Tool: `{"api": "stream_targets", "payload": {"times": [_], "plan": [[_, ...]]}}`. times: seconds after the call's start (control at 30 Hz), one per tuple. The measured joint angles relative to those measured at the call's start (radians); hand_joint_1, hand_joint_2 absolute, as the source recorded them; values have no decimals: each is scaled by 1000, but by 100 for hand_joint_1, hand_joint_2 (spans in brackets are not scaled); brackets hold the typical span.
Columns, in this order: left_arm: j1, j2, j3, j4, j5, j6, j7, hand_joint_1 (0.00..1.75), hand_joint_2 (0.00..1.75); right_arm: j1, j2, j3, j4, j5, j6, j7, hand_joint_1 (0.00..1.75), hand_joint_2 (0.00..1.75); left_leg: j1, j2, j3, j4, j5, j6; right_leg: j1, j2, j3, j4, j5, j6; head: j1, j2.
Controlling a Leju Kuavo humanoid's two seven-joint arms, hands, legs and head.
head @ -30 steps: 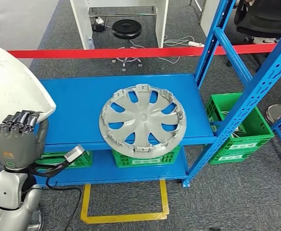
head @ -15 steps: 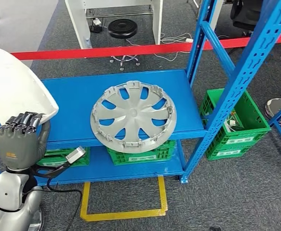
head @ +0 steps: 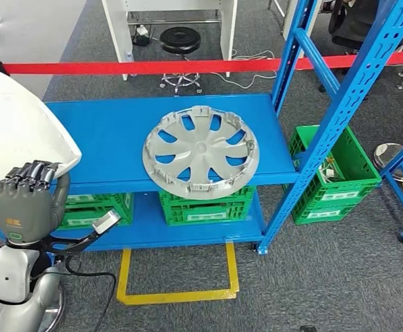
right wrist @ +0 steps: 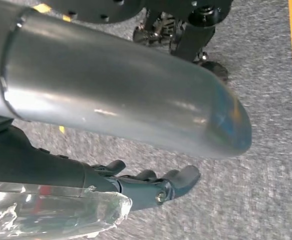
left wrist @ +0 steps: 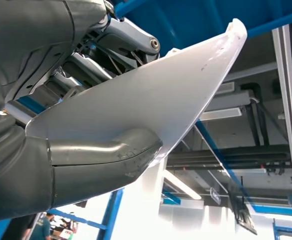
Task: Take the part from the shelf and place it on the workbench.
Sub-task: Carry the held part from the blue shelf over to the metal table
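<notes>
A white curved panel part is held by my left hand at the lower left of the head view, in front of the blue shelf. Close up in the left wrist view, the thumb presses one face of the white part and the dark fingers wrap the other. A silver wheel cover lies flat on the shelf's upper level, well to the right of that hand. My right hand hangs over the grey carpet with its fingers loosely apart, holding nothing.
Green crates sit on the lower shelf level and another green crate stands on the floor to the right. Slanted blue uprights frame the rack. A red barrier tape, a black stool and yellow floor marks are around.
The whole picture has swayed left and then back right, so the camera moved. My left hand keeps the same hold on the white part.
</notes>
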State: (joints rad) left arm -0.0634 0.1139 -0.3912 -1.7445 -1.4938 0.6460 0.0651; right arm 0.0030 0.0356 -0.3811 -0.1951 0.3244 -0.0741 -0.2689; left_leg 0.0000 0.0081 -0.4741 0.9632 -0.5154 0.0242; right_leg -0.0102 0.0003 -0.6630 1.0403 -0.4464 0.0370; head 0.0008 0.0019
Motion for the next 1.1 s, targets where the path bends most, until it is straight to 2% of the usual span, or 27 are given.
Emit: {"api": "stream_targets", "payload": {"times": [0.07, 0.1, 0.13, 0.17, 0.2, 0.23, 0.27, 0.33, 0.37, 0.4, 0.43, 0.47, 0.5, 0.53, 0.6, 0.63, 0.67, 0.7, 0.73, 0.77, 0.8, 0.87, 0.9, 0.97, 1.0, 1.03, 1.1], "plan": [[1, 0, 1, 0, 1, -2, 0, 175, 175, 0, 1, -1, 0, 1, 0, 0, 0, 0, 0, 2, -27, 0, 23, 9, -1, 0, -32, 109, -103, 6, 4, 0], [2, 1, 1, 0, 3, -3, 1, 175, 175, 0, 1, -1, 0, 1, 0, 0, 0, 0, -2, 2, -41, 1, 34, 11, -2, 0, -43, 173, -142, 9, 5, 0], [3, 2, 2, 0, 4, -4, 2, 175, 175, -1, 1, -1, 0, 1, 0, 0, 0, 0, -3, 2, -57, 2, 45, 11, -2, 0, -45, 220, -156, 10, 5, 0], [5, 3, 3, 0, 6, -4, 4, 175, 175, -1, 1, -1, 0, 1, -1, 0, 0, 0, -5, 2, -71, 4, 56, 11, -2, 0, -34, 240, -147, 10, 5, 0], [8, 4, 5, 0, 7, -5, 6, 175, 175, -1, 1, -1, 0, 1, -1, 1, 0, 0, -7, 2, -85, 5, 65, 10, -1, 0, -7, 226, -121, 8, 5, 0], [11, 5, 7, 0, 8, -5, 7, 175, 175, -1, 1, -2, 0, 1, -2, 1, 0, 0, -8, 1, -96, 7, 73, 9, 0, 0, 35, 179, -93, 3, 5, 0], [13, 6, 9, 0, 8, -5, 8, 175, 175, -2, 1, -1, 0, 1, -2, 1, 0, 0, -10, 1, -106, 9, 81, 6, 2, 0, 90, 108, -78, -4, 5, 0], [16, 7, 16, -2, 9, -5, 12, 175, 175, -5, 1, -1, 0, 2, -3, 2, 0, 0, -13, 2, -118, 13, 95, -2, 6, 0, 187, -32, -84, -15, 4, 0], [17, 8, 20, -2, 10, -5, 13, 175, 175, -6, 1, -1, 0, 2, -3, 2, 0, 0, -13, 2, -122, 14, 103, -7, 8, 0, 212, -71, -94, -17, 4, 0], [18, 9, 22, -3, 10, -5, 14, 175, 175, -6, 1, -1, 0, 2, -4, 2, 0, 0, -13, 2, -125, 14, 111, -13, 10, 0, 217, -88, -95, -19, 4, 0], [20, 10, 24, -3, 10, -5, 15, 175, 175, -5, 3, -1, 0, 2, -4, 2, 0, 0, -11, 2, -129, 15, 116, -18, 9, -2, 210, -91, -90, -24, 4, 0], [22, 11, 26, -3, 10, -6, 15, 175, 175, -5, 4, -2, 0, 2, -4, 3, 0, 0, -9, 0, -134, 21, 105, -25, 7, -4, 202, -94, -81, -31, 4, 0], [25, 13, 28, -3, 10, -6, 15, 175, 175, -5, 6, -2, 0, 2, -4, 3, 0, 0, -7, -1, -141, 41, 77, -31, 5, -6, 192, -96, -70, -39, 4, 0], [26, 15, 31, -3, 11, -7, 15, 175, 175, -6, 8, -2, 0, 2, -5, 3, 0, 0, -5, -3, -153, 79, 31, -38, 3, -8, 182, -98, -58, -45, 3, 0], [29, 18, 36, -3, 13, -11, 16, 175, 175, -7, 9, -2, 0, 3, -7, 4, 0, 0, 1, -4, -182, 201, -70, -49, 4, -10, 156, -95, -36, -51, 2, 0], [32, 20, 38, -3, 15, -12, 16, 175, 175, -7, 9, -2, 0, 4, -9, 5, 0, 0, 4, -4, -190, 258, -93, -53, 4, -10, 140, -92, -25, -50, 2, 0], [36, 21, 40, -3, 15, -13, 16, 175, 175, -6, 10, -2, 0, 5, -12, 6, 0, 0, 7, -4, -188, 294, -89, -57, 3, -11, 122, -87, -15, -48, 2, 0], [39, 23, 43, -3, 16, -14, 16, 175, 175, -6, 11, -2, 0, 6, -14, 7, 0, 0, 10, -4, -172, 299, -65, -60, 2, -11, 103, -80, -6, -45, 2, 0], [40, 23, 45, -3, 16, -14, 16, 175, 175, -6, 12, -2, 0, 7, -15, 7, 0, 0, 13, -4, -141, 271, -32, -61, 1, -11, 85, -72, 1, -41, 2, 0], [41, 24, 48, -3, 16, -14, 16, 175, 175, -7, 14, -2, 0, 8, -16, 8, 0, 0, 15, -4, -95, 215, -10, -63, 0, -11, 69, -62, 7, -36, 2, 0], [41, 24, 50, -4, 17, -13, 16, 175, 175, -7, 15, -2, 0, 8, -17, 8, 0, 0, 16, -5, -44, 143, -7, -62, 1, -10, 55, -52, 13, -31, 2, 0], [44, 25, 55, -8, 18, -13, 16, 175, 175, -7, 17, -2, 0, 9, -18, 8, 0, 0, 14, -7, 24, 34, -32, -52, 3, -9, 37, -37, 26, -18, 2, 0], [46, 25, 57, -9, 18, -13, 16, 175, 175, -7, 17, -2, 0, 10, -18, 8, 0, 0, 12, -9, 32, 12, -41, -44, 3, -8, 32, -36, 34, -12, 3, 0], [53, 27, 60, -9, 19, -12, 16, 175, 175, -5, 17, -2, 0, 10, -19, 9, 0, 0, 11, -7, 18, 9, -30, -25, 0, -7, 23, -34, 37, 0, 3, 0], [56, 27, 61, -9, 19, -12, 16, 175, 175, -3, 17, -2, 0, 10, -19, 9, 0, 0, 11, -5, 9, 8, -20, -15, -2, -6, 14, -19, 12, 5, 4, 0], [57, 27, 61, -9, 19, -12, 16, 175, 175, -2, 18, -2, 0, 10, -19, 10, 0, 0, 11, -4, -3, 7, -8, -6, -3, -5, 1, 16, -31, 9, 5, 0], [60, 28, 62, -9, 19, -12, 16, 175, 175, -3, 19, -2, 0, 11, -19, 11, 0, 0, 7, -3, -31, 9, 16, 4, -3, -4, -31, 136, -133, 13, 7, 0]]}}
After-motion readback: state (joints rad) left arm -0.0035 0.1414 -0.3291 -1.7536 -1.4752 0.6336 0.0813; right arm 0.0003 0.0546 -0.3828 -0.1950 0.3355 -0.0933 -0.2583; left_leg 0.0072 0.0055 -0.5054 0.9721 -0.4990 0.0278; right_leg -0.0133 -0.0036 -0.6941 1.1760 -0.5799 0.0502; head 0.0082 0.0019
